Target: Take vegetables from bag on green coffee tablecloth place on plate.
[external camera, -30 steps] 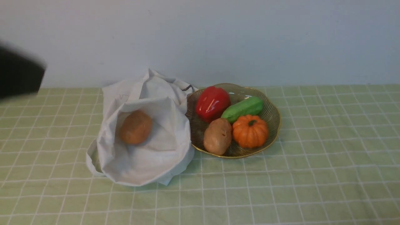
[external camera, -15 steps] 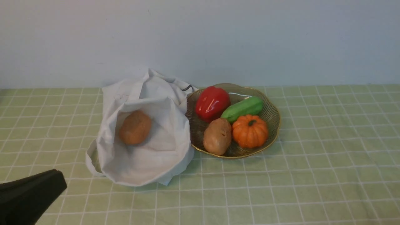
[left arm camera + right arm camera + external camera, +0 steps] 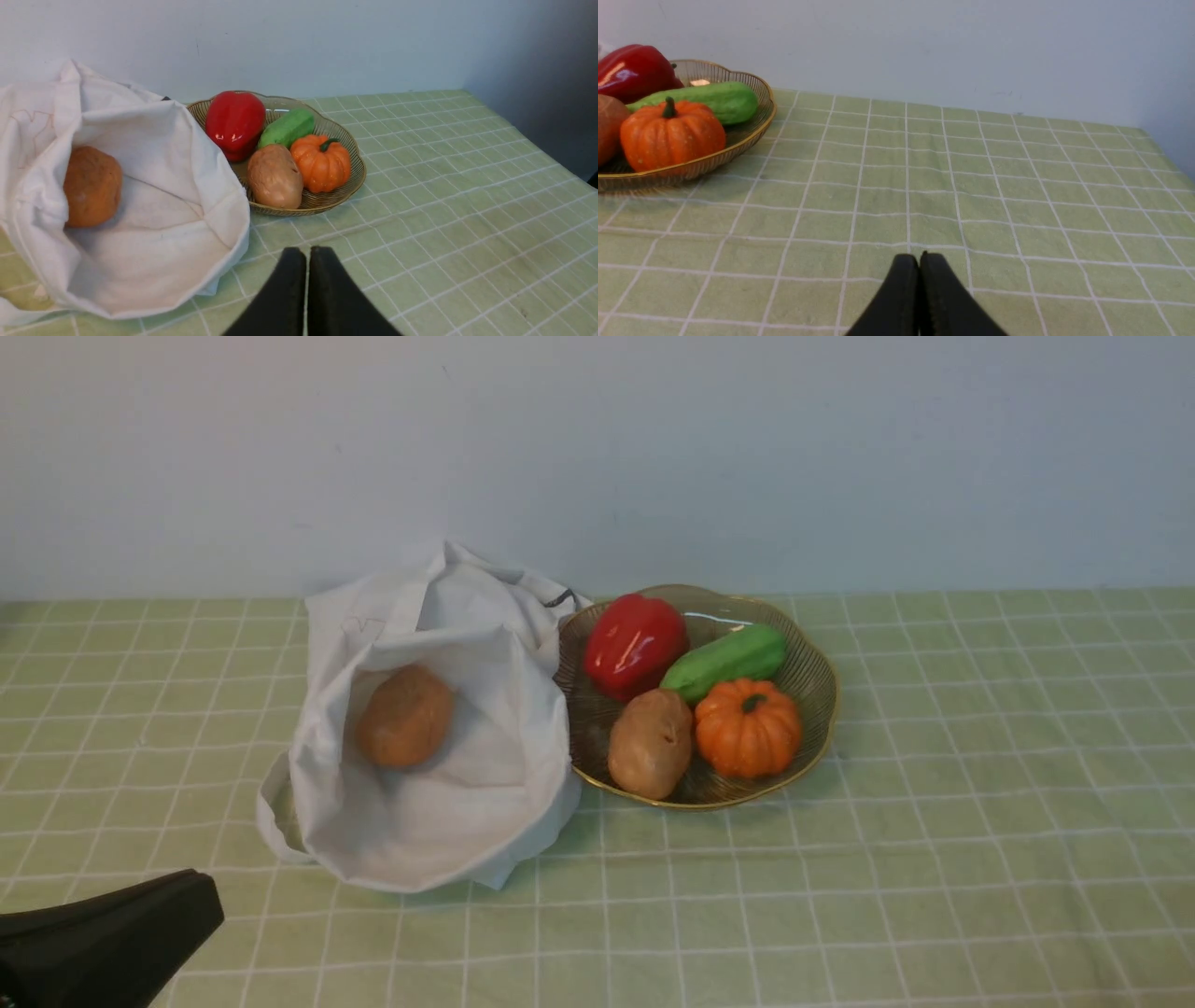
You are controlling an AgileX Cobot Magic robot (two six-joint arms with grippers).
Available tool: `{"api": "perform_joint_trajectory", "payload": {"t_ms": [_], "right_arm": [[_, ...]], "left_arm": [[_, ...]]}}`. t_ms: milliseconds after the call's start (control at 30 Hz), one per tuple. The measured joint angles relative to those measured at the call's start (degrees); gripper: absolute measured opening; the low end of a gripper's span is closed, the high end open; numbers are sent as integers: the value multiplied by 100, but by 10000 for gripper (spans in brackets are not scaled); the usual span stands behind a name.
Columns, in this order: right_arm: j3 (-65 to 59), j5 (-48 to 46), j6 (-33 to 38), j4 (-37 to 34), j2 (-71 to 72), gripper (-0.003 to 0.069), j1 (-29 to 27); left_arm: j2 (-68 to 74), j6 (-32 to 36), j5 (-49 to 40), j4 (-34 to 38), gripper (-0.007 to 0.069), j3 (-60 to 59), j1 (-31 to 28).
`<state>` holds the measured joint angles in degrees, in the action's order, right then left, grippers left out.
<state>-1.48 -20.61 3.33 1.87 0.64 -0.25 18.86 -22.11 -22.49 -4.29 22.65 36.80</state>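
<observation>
The green cucumber-like vegetable (image 3: pixel 726 662) lies in the brown glass plate (image 3: pixel 814 665) beside a red pepper (image 3: pixel 635 644), an orange pumpkin (image 3: pixel 748 728) and a brown potato (image 3: pixel 651 743). The white bag (image 3: pixel 439 821) lies open to the plate's left with another brown potato (image 3: pixel 405 716) inside. My left gripper (image 3: pixel 201 896) is shut and empty, well above the table at the front left, short of the bag; its wrist view (image 3: pixel 307 252) shows the fingers pressed together. My right gripper (image 3: pixel 920 256) is shut and empty over bare cloth, right of the plate (image 3: pixel 756 135); it is out of the front view.
The pale green grid tablecloth (image 3: pixel 934 859) covers the whole table. A plain light wall (image 3: pixel 747 448) stands right behind the bag and plate. The table's right edge shows in the left wrist view (image 3: pixel 537 140).
My left arm dropped from high at the far left to the lower left corner, then edged slightly down and right. The bag, plate and vegetables have not moved.
</observation>
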Motion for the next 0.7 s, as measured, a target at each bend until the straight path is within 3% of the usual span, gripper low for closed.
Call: {"api": "perform_joint_trajectory", "payload": {"t_ms": [233, 400, 600, 700], "right_arm": [[0, 0, 0, 0, 0, -15, 0], [0, 0, 0, 0, 0, -15, 0], [0, 0, 0, 0, 0, -15, 0], [0, 0, 0, 0, 0, -15, 0]], "left_arm": [[0, 62, -43, -680, -4, -72, 0], [-6, 615, -63, -811, -4, -317, -108], [-49, 2567, 581, 868, -4, -1103, -1257], [-242, 3088, 902, 1368, -4, -1428, -1799]]}}
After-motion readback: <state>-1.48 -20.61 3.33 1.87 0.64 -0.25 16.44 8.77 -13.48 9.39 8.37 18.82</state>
